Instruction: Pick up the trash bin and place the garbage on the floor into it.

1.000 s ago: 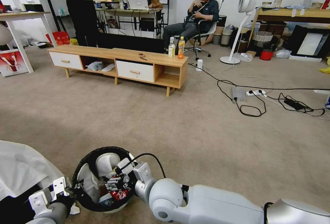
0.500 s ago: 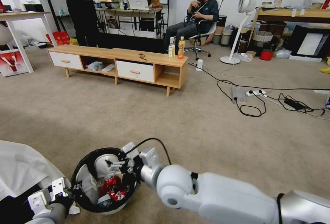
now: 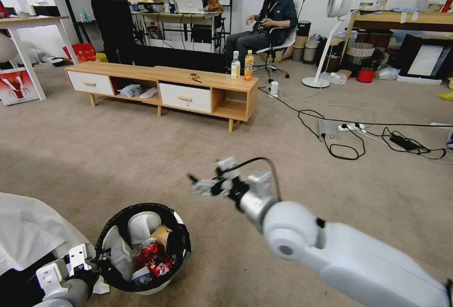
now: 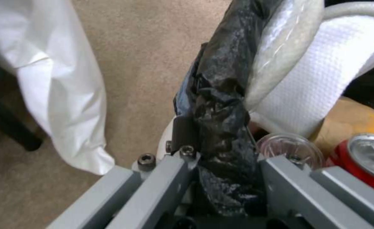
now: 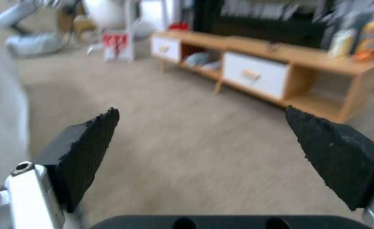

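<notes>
While our left gripper (image 4: 221,178) stays clamped on the rim of the trash bin (image 3: 141,245), pinching the black bag liner (image 4: 225,105) and the plastic lip between its jaws, the bin hangs low at our left side just above the floor (image 3: 141,156). Inside it we can see a crushed red can (image 3: 153,257), a wad of white tissue (image 4: 322,82), a crumpled brown paper bag (image 3: 163,234) and a clear cup lid (image 4: 288,148). Our right gripper (image 3: 200,185) is lifted clear of the bin and points out over open carpet toward the low wooden cabinet (image 3: 165,85); its black pads (image 5: 85,149) stand wide apart with nothing between them. We judge the bin to be light and fairly stiff, but the liner is thin and slippery, so a hold on the rim could slide if the load swings. The litter itself looks light and crushable, and a gentle pinch across the middle of each piece should suit it.
</notes>
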Motion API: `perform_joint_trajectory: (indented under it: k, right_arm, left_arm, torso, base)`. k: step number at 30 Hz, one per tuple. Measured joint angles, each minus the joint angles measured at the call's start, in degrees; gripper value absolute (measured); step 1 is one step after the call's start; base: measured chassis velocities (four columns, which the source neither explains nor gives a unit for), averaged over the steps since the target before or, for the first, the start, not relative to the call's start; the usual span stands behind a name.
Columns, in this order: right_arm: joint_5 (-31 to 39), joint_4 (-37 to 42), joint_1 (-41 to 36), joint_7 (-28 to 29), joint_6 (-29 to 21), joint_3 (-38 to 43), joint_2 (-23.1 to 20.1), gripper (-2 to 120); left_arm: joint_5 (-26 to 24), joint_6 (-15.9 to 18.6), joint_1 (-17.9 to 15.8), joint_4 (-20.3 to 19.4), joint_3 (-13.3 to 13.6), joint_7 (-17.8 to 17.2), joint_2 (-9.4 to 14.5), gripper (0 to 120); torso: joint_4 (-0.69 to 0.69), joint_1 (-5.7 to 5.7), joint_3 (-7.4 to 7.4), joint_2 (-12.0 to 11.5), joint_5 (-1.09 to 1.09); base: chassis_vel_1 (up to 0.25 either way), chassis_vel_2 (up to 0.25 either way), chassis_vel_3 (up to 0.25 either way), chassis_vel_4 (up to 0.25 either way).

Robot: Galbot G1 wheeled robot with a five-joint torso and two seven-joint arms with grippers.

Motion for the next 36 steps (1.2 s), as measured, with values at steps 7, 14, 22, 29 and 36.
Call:
perform_joint_trajectory:
  k: [7,14,22,29,36]
  right_arm:
    - [-4.9,0.7,-4.9,-0.8,4.7,10.7,-0.9,100]
    - [-13.0,4.6,-19.3,-1.6,8.1,29.9,-1.0,100]
    - [-23.2,9.5,-37.5,-2.3,11.9,47.0,-0.3,100]
    - [-33.9,12.7,-51.9,-4.4,14.7,55.4,4.9,100]
    - [-47.2,14.0,-61.1,-7.4,19.2,59.8,14.8,100]
  left_arm:
    - [-0.4,0.0,2.6,-3.1,-3.3,0.2,-0.8,3]
    - [-0.7,0.0,3.9,-4.9,-4.4,0.4,-1.4,3]
    - [0.5,0.0,4.2,-5.5,-3.0,0.5,-2.2,3]
    - [2.9,0.0,4.9,-6.0,-2.4,1.6,-2.9,3]
    - [4.5,0.0,5.4,-6.8,-1.5,2.3,-3.3,3]
  torso:
    - [0.03,0.00,0.00,0.0,0.00]
    - [0.01,-0.01,0.00,0.0,0.00]
    - [0.03,0.00,0.00,0.0,0.00]
    - [0.02,-0.01,0.00,0.0,0.00]
    - [0.02,-0.01,0.00,0.0,-0.02]
  base:
    - [0.000,0.000,0.000,0.000]
    - [0.000,0.000,0.000,0.000]
    - [0.000,0.000,0.000,0.000]
    - [0.000,0.000,0.000,0.000]
    - [0.000,0.000,0.000,0.000]
